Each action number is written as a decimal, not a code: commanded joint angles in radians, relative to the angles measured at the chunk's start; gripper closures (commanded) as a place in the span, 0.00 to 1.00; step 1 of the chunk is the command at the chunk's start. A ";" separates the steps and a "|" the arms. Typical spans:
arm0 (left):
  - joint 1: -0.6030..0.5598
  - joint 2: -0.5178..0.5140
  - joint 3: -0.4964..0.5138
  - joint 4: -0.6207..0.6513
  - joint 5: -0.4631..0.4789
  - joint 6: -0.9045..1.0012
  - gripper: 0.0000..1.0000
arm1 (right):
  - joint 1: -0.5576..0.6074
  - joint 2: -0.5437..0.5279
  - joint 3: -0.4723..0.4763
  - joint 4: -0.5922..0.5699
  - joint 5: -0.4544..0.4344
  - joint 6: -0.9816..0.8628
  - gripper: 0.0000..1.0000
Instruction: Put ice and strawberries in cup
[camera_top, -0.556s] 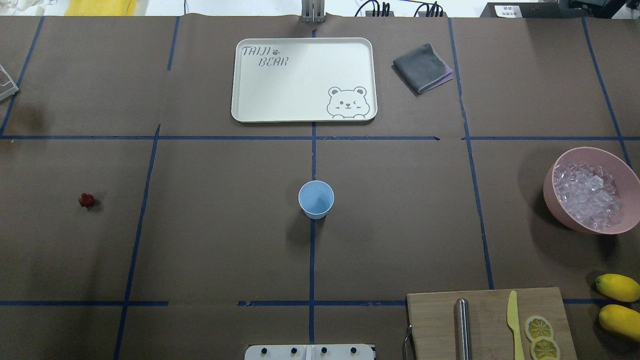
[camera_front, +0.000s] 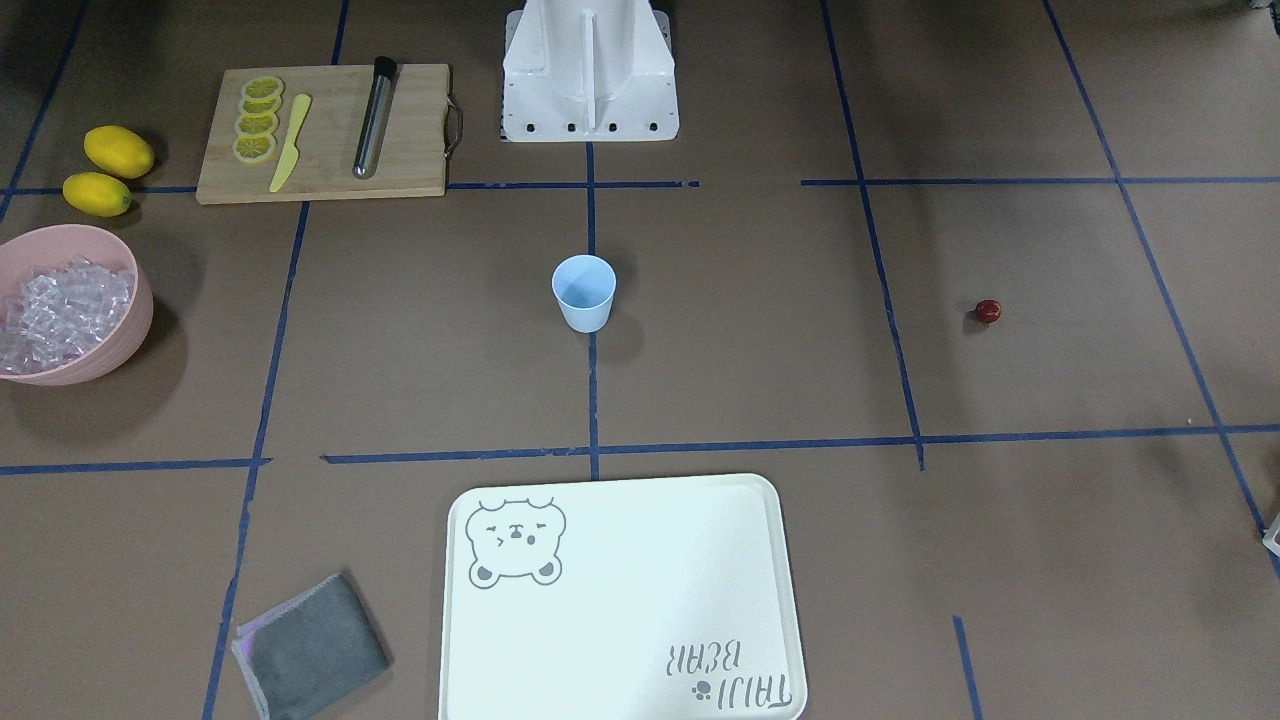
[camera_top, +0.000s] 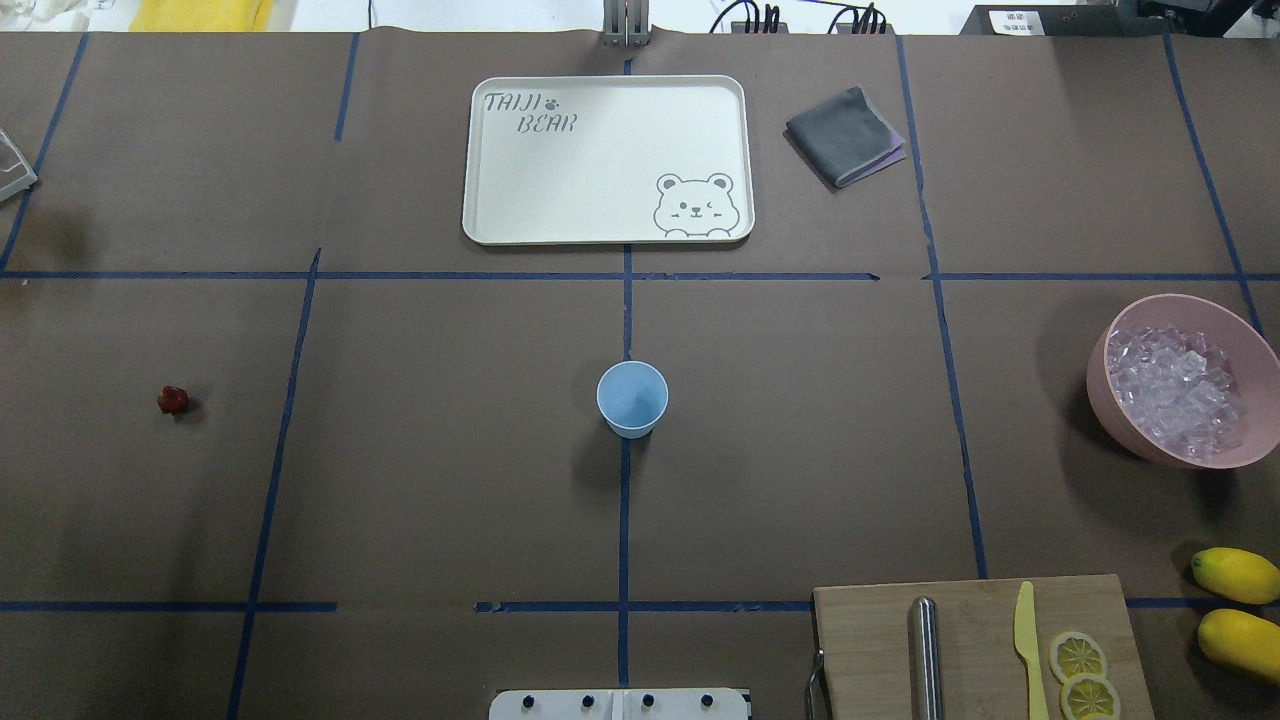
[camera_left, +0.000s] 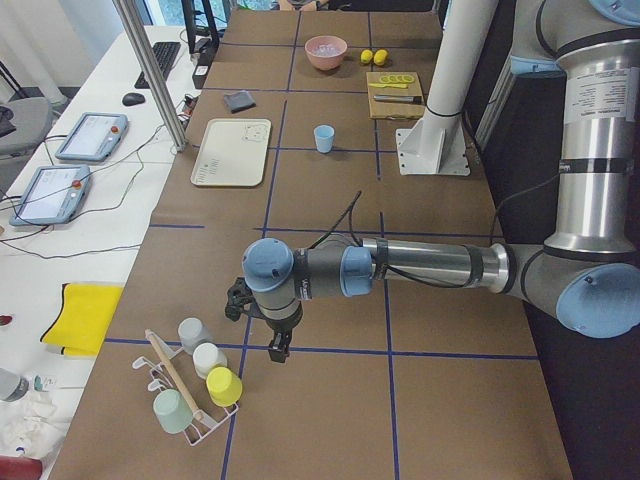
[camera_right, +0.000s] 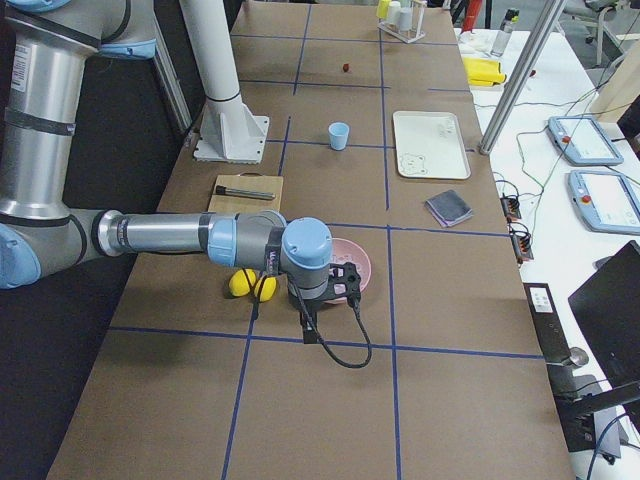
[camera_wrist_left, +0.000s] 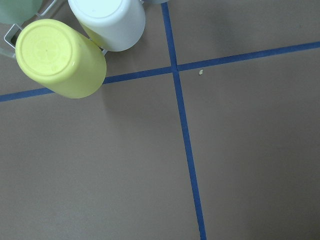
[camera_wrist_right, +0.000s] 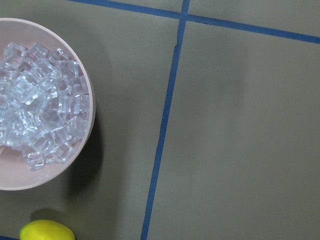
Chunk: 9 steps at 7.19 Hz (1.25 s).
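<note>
The pale-blue cup stands upright and empty at the table's middle; it also shows in the front view. The small dark-red strawberry lies alone far to the left. The clear ice cubes fill a pink bowl at the right edge, also in the right wrist view. My left gripper hangs over the table by a cup rack, far from the strawberry. My right gripper hangs just beside the pink bowl. I cannot tell whether either is open or shut.
A white bear tray and a grey cloth lie at the far side. A cutting board with lemon slices, a yellow knife and a metal rod is near right, next to two lemons. The rack holds upturned cups.
</note>
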 joint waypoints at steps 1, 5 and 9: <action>0.000 0.001 0.000 0.000 -0.001 0.000 0.00 | -0.004 0.023 0.013 0.009 0.004 -0.004 0.00; 0.000 0.001 -0.002 -0.002 -0.002 0.000 0.00 | -0.137 0.072 0.013 0.236 0.004 0.016 0.00; 0.002 0.002 -0.002 -0.002 -0.004 0.000 0.00 | -0.343 0.074 0.017 0.389 0.004 0.275 0.00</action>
